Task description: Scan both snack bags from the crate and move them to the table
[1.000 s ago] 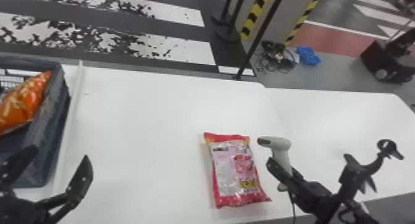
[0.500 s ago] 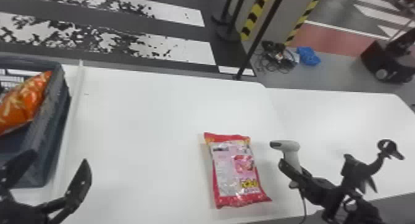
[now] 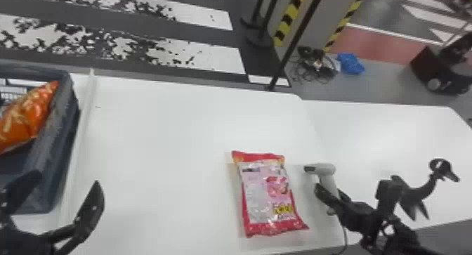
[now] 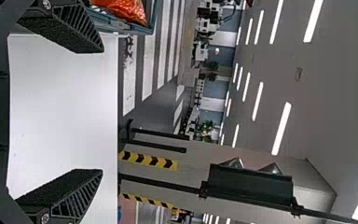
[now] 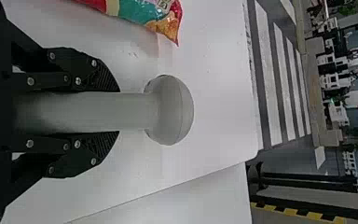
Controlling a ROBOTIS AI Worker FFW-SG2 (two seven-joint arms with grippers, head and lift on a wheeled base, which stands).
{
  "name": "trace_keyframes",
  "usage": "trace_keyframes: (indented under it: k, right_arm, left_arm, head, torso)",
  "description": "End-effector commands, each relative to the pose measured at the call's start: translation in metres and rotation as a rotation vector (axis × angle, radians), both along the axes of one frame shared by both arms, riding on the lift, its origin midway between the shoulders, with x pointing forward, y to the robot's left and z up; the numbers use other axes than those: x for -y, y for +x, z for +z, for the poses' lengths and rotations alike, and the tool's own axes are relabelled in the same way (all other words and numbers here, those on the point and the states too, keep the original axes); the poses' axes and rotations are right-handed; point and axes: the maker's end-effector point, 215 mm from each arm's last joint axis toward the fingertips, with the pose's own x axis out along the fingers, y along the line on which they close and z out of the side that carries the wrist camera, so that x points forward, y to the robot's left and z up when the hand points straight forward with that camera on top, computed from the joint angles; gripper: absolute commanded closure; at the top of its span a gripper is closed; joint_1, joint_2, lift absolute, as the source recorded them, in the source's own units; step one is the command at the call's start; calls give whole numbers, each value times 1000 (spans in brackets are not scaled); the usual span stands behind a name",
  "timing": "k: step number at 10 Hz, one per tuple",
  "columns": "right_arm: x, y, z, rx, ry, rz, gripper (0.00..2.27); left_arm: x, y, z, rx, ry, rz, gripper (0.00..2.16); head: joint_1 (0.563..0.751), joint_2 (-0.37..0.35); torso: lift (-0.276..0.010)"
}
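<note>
In the head view the pink-and-red snack bag (image 3: 268, 194) lies flat on the white table (image 3: 168, 149). An orange snack bag (image 3: 26, 117) rests in the dark crate (image 3: 66, 131) at the far left. My right gripper (image 3: 332, 198) is shut on the handle of the grey scanner (image 3: 326, 173), just right of the pink bag. In the right wrist view the scanner (image 5: 170, 109) sits between the fingers of my right gripper (image 5: 114, 112). My left gripper (image 3: 63, 201) stands open with nothing held, near the crate's front corner; the left wrist view shows my left gripper (image 4: 100, 112) with its fingers wide apart.
A second white table (image 3: 379, 138) adjoins on the right. A black stand (image 3: 440, 166) with a ring top stands by my right arm. The scanner's cable (image 3: 344, 236) hangs down past the front table edge. A raised white strip (image 3: 82, 138) runs beside the crate.
My right gripper has moved right with the scanner, away from the pink bag. The left gripper has stayed in place in the head view. Both bags have stayed put.
</note>
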Motion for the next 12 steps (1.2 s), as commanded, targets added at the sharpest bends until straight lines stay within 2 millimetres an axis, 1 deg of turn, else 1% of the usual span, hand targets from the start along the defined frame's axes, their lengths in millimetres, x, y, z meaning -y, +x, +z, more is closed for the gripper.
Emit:
trace_keyframes:
  k: [1, 2, 4, 5, 6, 7, 8, 9, 10, 11, 12]
  right_arm:
    - [-3, 1, -3, -4, -9, 7, 869]
    - [-5, 2, -5, -9, -13, 14, 340]
    - [-4, 7, -4, -6, -16, 13, 336]
    - [-1, 7, -1, 0, -21, 6, 215]
    - [-4, 6, 11, 24, -24, 8, 110]
    - [-12, 6, 30, 62, -26, 11, 103]
    - [-24, 2, 50, 94, -15, 11, 103]
    - [-41, -4, 67, 120, 40, 12, 103]
    - [-59, -9, 78, 144, 89, 17, 103]
    - [-76, -14, 80, 161, 124, 21, 103]
    - [-90, -17, 76, 158, 155, 28, 103]
  left_arm:
    - [1, 0, -1, -3, 3, -4, 76]
    - [1, 1, -2, -3, 3, -4, 76]
    - [3, 2, 0, 2, 1, -7, 76]
    - [4, 2, 0, 0, 0, -8, 76]
    - [5, 2, 0, 2, 1, -10, 76]
    - [4, 3, 0, 0, 2, -9, 76]
    - [5, 4, 0, -1, 2, -8, 76]
    - [6, 5, 0, -1, 2, -9, 76]
    - [5, 6, -1, -2, 3, -7, 76]
    - [5, 6, -3, -6, 5, -8, 76]
    - [5, 7, -3, -6, 6, -7, 76]
  head:
    - [695, -350]
    - [695, -350]
    - [695, -350]
    - [695, -350]
    - [695, -350]
    - [695, -350]
    - [695, -350]
    - [695, -350]
    - [695, -350]
    - [695, -350]
    - [695, -350]
  torso:
    - [-87]
    - [-87]
    - [-87]
    - [-87]
    - [-87]
    - [-87]
    - [-87]
    - [-87]
    - [-87]
    - [-87]
    - [-87]
